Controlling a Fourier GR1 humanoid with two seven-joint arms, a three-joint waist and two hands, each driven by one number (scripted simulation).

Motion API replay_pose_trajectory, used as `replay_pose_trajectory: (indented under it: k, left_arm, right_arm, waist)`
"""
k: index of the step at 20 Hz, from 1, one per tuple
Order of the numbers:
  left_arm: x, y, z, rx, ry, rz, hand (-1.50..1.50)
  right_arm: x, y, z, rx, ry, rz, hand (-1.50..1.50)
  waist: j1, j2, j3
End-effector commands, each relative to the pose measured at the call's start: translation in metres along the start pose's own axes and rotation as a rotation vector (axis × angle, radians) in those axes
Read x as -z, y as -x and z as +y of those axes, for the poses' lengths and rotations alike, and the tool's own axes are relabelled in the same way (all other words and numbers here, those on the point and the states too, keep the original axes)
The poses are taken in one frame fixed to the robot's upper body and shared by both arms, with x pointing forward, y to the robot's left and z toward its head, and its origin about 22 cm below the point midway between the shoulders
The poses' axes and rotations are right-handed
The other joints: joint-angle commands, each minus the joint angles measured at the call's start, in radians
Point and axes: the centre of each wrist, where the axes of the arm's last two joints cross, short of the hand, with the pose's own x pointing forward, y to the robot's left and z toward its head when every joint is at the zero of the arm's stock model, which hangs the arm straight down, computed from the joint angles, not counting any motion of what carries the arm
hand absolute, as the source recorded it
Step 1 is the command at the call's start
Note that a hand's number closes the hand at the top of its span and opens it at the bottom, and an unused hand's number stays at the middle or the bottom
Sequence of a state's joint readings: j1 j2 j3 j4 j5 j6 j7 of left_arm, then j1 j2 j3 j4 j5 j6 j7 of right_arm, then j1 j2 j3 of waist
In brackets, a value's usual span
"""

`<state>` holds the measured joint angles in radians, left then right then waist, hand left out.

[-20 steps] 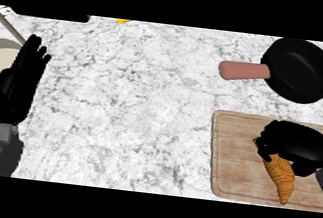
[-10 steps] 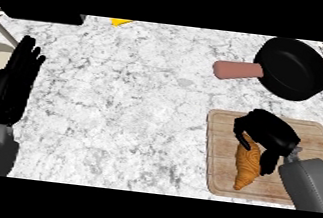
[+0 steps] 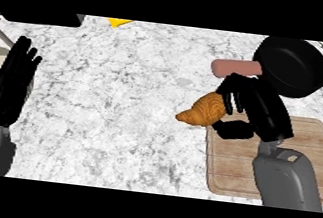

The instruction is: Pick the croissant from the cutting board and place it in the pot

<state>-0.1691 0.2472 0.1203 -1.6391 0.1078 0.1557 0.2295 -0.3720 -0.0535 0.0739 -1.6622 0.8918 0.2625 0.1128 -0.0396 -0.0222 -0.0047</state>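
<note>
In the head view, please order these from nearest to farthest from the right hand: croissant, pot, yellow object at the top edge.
1. croissant: held in the right hand, at its left.
2. pot: black, just beyond the hand, upper right.
3. yellow object: far upper left, at the counter's back edge.

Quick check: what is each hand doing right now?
Left hand: open, resting at the view's left edge.
Right hand: shut on the croissant, off the cutting board.

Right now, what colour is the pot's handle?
Pinkish brown. The pot itself is black; its handle shows in the head view.
</note>
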Motion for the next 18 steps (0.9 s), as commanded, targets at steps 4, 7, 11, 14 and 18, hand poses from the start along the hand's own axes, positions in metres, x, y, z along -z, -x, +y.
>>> replay_pose_trajectory:
  k: [4, 7, 11, 14, 18]
  left_arm:
    - [-0.002, 0.003, -0.019, -0.013, 0.026, -0.016, 0.00]
    - [0.011, -0.008, -0.012, 0.002, 0.027, -0.019, 0.00]
    - [0.010, -0.008, -0.012, -0.006, 0.052, -0.023, 0.00]
    - [0.002, -0.001, -0.009, -0.005, 0.048, -0.031, 0.00]
    - [-0.004, -0.003, -0.009, -0.010, 0.044, -0.029, 0.00]
  right_arm:
    - [-0.015, -0.049, -0.083, 0.065, 0.363, 0.122, 1.50]
    - [-0.018, -0.038, -0.100, 0.033, 0.427, 0.193, 1.50]
    - [-0.014, -0.041, -0.134, 0.062, 0.437, 0.224, 1.50]
    - [0.001, 0.000, -0.144, 0.134, 0.434, 0.251, 1.50]
    - [0.029, 0.036, -0.145, 0.141, 0.461, 0.291, 1.50]
  waist:
    - [0.020, 0.014, 0.004]
    - [0.028, 0.020, 0.005]
    - [0.037, 0.021, 0.004]
    - [0.042, 0.023, 0.005]
    - [0.055, 0.025, 0.005]
